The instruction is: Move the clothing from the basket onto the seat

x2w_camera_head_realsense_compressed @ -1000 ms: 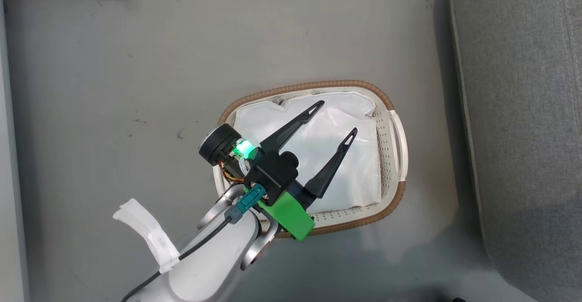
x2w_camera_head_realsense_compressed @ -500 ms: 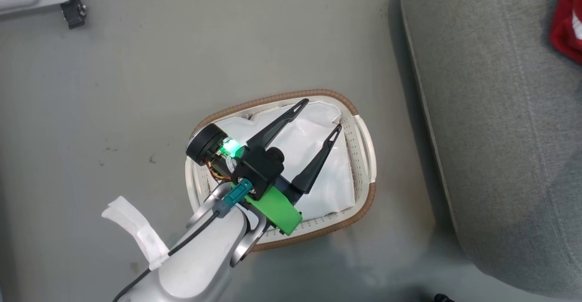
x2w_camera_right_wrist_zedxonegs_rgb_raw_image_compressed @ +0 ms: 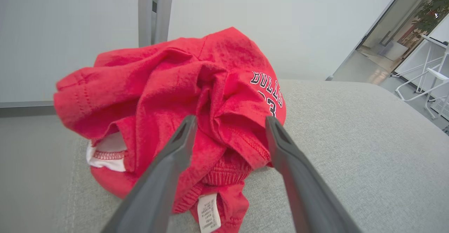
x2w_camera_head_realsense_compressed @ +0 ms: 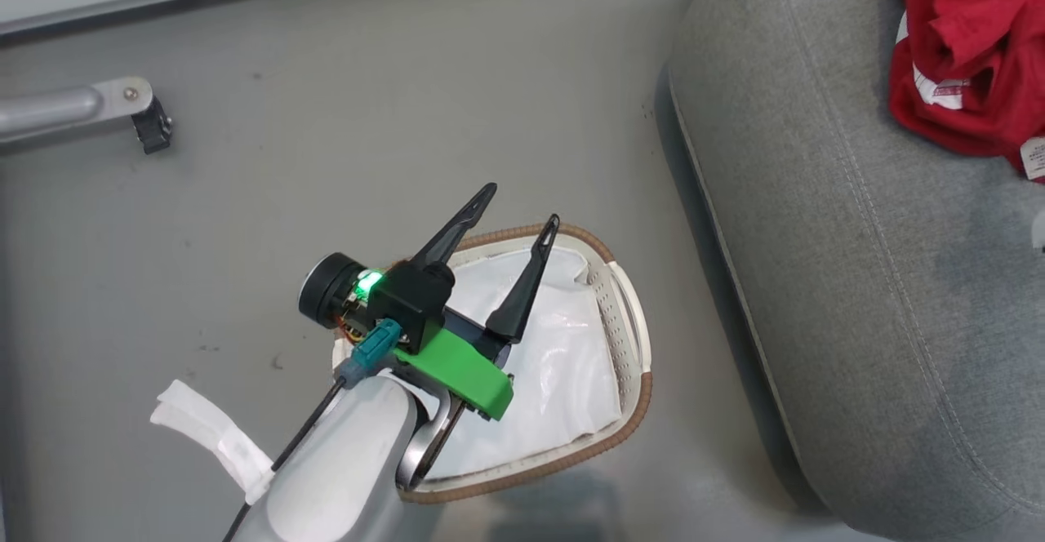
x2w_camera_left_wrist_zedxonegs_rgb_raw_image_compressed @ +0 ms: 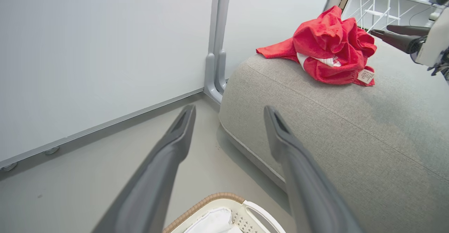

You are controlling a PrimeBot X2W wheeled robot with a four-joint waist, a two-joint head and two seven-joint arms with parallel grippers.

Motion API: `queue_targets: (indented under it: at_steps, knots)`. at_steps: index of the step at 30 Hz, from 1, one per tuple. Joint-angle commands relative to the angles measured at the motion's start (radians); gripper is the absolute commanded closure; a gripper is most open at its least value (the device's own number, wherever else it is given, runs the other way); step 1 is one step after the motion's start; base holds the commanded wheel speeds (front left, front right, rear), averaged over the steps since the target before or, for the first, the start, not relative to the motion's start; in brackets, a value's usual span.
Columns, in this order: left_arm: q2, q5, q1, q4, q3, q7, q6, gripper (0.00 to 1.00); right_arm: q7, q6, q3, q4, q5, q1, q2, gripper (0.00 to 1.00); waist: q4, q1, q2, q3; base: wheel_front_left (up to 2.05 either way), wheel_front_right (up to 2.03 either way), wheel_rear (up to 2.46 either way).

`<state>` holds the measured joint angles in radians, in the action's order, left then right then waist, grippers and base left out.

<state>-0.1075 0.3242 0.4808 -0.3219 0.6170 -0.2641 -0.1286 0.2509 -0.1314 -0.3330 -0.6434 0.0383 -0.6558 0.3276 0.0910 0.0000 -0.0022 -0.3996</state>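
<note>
Red clothing lies on the seat, both grippers empty.

The seat (x2w_camera_head_realsense_compressed: 857,281) spreads off to the right of the left gripper (x2w_camera_head_realsense_compressed: 522,204), whose fingers are spread and hold nothing. Under that gripper sits the basket (x2w_camera_head_realsense_compressed: 633,338), its long axis well askew of the fingers, with a white sheet (x2w_camera_head_realsense_compressed: 555,362) inside; the arm hides part of it. The clothing (x2w_camera_right_wrist_zedxonegs_rgb_raw_image_compressed: 182,85) is a crumpled heap just beyond the right gripper (x2w_camera_right_wrist_zedxonegs_rgb_raw_image_compressed: 230,120), whose fingers are apart and grip no cloth. The heap is wider than it is tall, with no clear long axis. Its number print faces up near the right finger and a tag (x2w_camera_right_wrist_zedxonegs_rgb_raw_image_compressed: 208,212) hangs toward the wrist. The transfer looks finished. The next move calls for backing the right gripper away without snagging cloth.
</note>
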Motion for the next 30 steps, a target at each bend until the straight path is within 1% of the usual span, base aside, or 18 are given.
queue_targets:
  at_steps: [1, 5, 9, 15, 22, 26, 30]
  knots:
    - [0.007, 0.010, -0.025, 0.004, -0.021, 0.000, 0.003, 0.00, -0.007, 0.001, 0.009, 0.014, -0.006, 0.018, 0.003, 0.00, -0.017, 0.0000, 0.0022, 0.079, 0.00, 0.00, 0.00]
    - [0.029, 0.019, -0.072, 0.023, -0.095, 0.000, 0.007, 0.00, -0.025, 0.001, 0.041, 0.046, -0.020, 0.030, 0.009, 0.00, -0.049, 0.0000, 0.0022, 0.143, 0.00, 0.00, 0.00]
    - [0.044, 0.011, -0.113, 0.031, -0.161, 0.000, 0.014, 0.00, -0.035, 0.001, 0.070, 0.073, -0.033, 0.045, -0.013, 0.00, -0.085, 0.0000, 0.0022, 0.202, 0.00, 0.00, 0.00]
    - [0.051, 0.003, -0.179, 0.031, -0.266, 0.000, 0.027, 0.00, -0.008, 0.001, 0.121, 0.106, -0.040, 0.081, -0.092, 0.00, -0.129, 0.0000, 0.0022, 0.266, 0.00, 0.00, 0.00]
    - [0.055, -0.006, -0.257, 0.013, -0.383, 0.000, 0.033, 0.00, 0.013, 0.001, 0.186, 0.131, -0.064, 0.158, -0.207, 0.00, -0.171, 0.0000, 0.0022, 0.317, 0.00, 0.00, 0.00]
    - [0.056, -0.017, -0.298, 0.007, -0.444, 0.000, 0.030, 0.00, 0.015, 0.001, 0.212, 0.168, -0.078, 0.221, -0.250, 0.00, -0.188, 0.0000, 0.0022, 0.329, 0.00, 0.00, 0.00]
    - [0.056, -0.024, -0.340, 0.002, -0.493, 0.000, 0.025, 0.00, 0.015, 0.001, 0.221, 0.217, -0.106, 0.299, -0.270, 0.00, -0.199, 0.0000, 0.0022, 0.342, 0.00, 0.00, 0.00]
